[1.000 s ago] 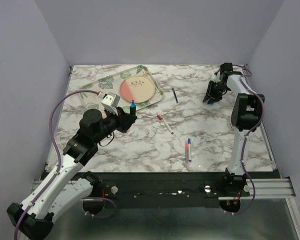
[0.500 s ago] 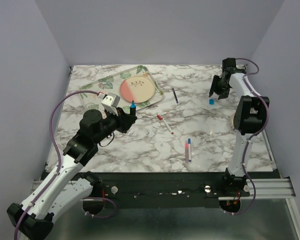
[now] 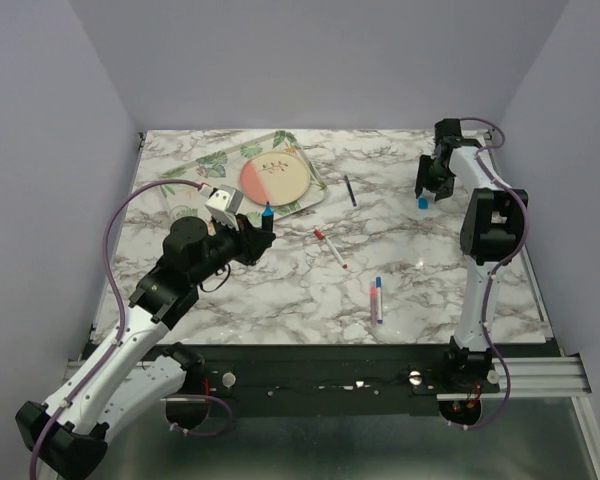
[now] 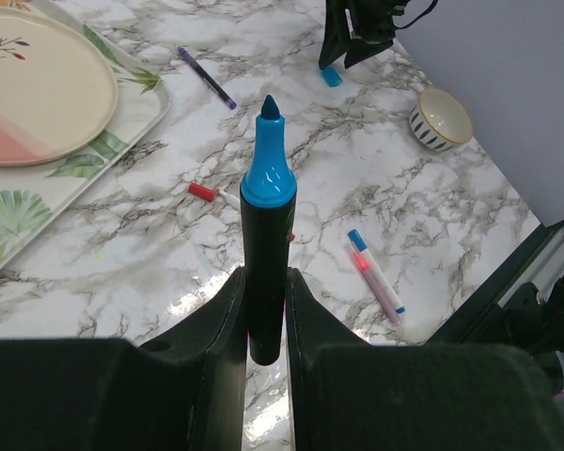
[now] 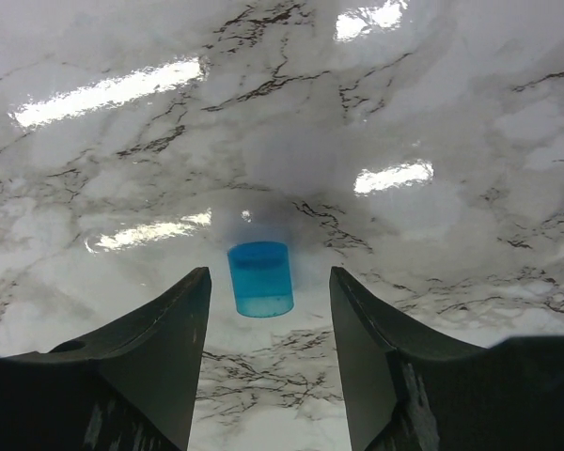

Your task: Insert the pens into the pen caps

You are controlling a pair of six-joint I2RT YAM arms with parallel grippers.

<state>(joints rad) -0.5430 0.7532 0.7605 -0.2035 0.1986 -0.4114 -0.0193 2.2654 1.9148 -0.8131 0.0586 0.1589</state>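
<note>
Right hand sat spread open near the far right corner of the white marble bench. Its fingers were either side of the short bright blue translucent plastic cap, not touching it. The cap stood on end, roughly centred in the gap.

Left hand was clenched on the chunky dark marker with a bright blue nib. It held the marker upright, nib up, over the left-centre of the bench, just off the near edge of the leaf-patterned tray.

Step in hand, as I read it, was grabbing the cap.
- Come straight down and keep the cap centred.
- Close gently and low on the wall. A light tube like that would likely tip or squirt out under an off-centre pinch.
- Leave the mouth clear of the fingers. Couldn't tell which end was open, so check before mating.
- For the insert, left hand stays rigid, line up the axes, then push along the marker — no side load.

The thin dark navy pen, the white red-tipped pen, the pink pen and the white blue-ended pen lay loose mid-bench, well apart from both hands. Those come later.
</note>
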